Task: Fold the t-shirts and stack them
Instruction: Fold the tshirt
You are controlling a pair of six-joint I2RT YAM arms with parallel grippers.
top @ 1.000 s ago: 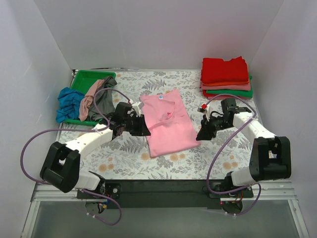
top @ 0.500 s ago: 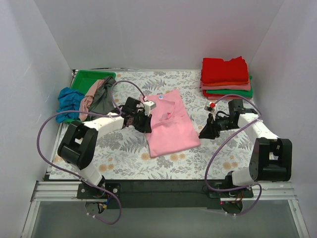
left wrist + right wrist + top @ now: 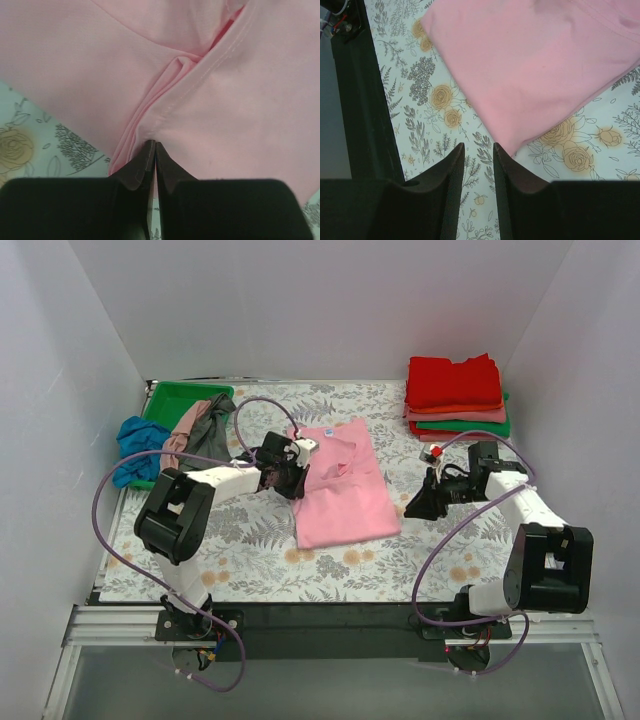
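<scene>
Against the left edge of the pink t-shirt [image 3: 345,495], the left gripper [image 3: 152,145] has its fingers pressed together on a bunched fold of that cloth. The shirt lies flat, its long axis running far to near, collar at the far end. Just off its near right corner hangs the right gripper [image 3: 478,146], fingers a narrow gap apart, holding nothing.

pink t-shirt [image 3: 345,495] | red t-shirt [image 3: 455,380] | grey floral table [image 3: 250,570] | green tray [image 3: 175,400]
</scene>
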